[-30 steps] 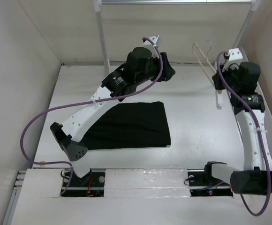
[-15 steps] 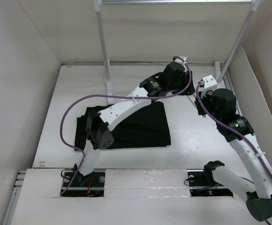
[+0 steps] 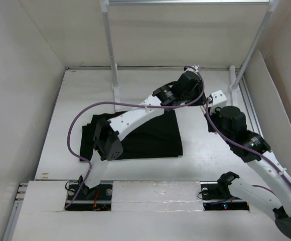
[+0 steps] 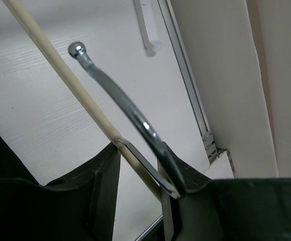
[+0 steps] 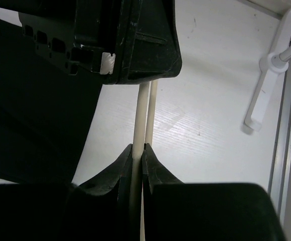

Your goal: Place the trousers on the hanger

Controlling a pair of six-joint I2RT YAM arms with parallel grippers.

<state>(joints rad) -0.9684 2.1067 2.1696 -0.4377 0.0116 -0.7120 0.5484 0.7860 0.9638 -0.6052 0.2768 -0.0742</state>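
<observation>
The black trousers [image 3: 150, 135] lie flat on the table's middle, partly under my left arm; they also show in the right wrist view [image 5: 35, 125]. The cream hanger [image 5: 148, 110] is held well above the table just right of them, mostly hidden in the top view. My right gripper [image 5: 138, 146] is shut on one thin rod of the hanger. My left gripper [image 4: 139, 153] is closing around the hanger's neck, where a cream rod [image 4: 60, 70] and the chrome hook [image 4: 120, 103] run slantwise between its jaws. From above, the left gripper [image 3: 194, 95] and right gripper [image 3: 210, 103] nearly touch.
Two white rack poles [image 3: 110, 45] [image 3: 251, 45] stand at the back, each on a white foot [image 5: 268, 85]. A metal rail [image 5: 286, 125] runs along the right wall. White walls close in the left, back and right sides.
The right gripper has brought the hanger down from the back-right rack to the table's middle. The left arm swung right to meet it, and its gripper is now around the hanger's neck.
</observation>
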